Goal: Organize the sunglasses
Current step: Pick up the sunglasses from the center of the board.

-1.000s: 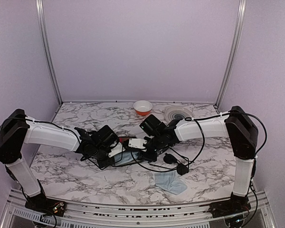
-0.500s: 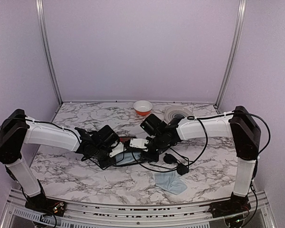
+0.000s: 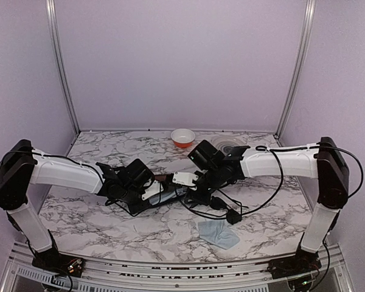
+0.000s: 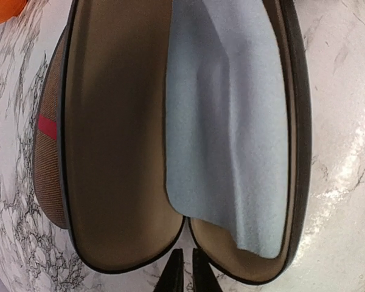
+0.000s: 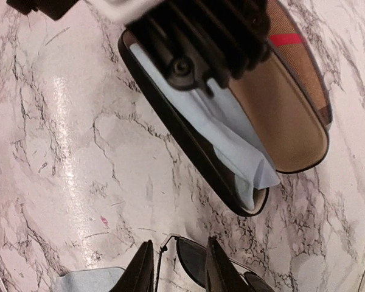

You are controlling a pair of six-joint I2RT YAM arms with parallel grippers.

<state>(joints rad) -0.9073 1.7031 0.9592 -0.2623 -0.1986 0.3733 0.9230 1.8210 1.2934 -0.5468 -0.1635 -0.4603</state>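
The brown plaid case (image 4: 115, 152) lies open on the marble, its red stripe on the outer left side. A light blue cloth (image 4: 231, 121) is draped in its right half. My left gripper (image 4: 185, 277) is shut on nothing, its tips just short of the case's hinge end. In the right wrist view the same case (image 5: 286, 121) and its cloth (image 5: 231, 137) lie ahead, with the left gripper's body above them. The sunglasses (image 5: 198, 258) lie flat on the table, thin wire frame and dark lens. My right gripper (image 5: 179, 267) is open and straddles their end. The overhead view shows the sunglasses (image 3: 222, 205).
A second light blue cloth (image 3: 219, 233) lies near the front edge, right of centre. An orange bowl (image 3: 182, 137) and a grey round dish (image 3: 227, 145) stand at the back. A black cable hangs from my right arm.
My right arm has drawn to the right, away from the case and over the sunglasses, and its jaws have widened a little. The left arm has stayed put.
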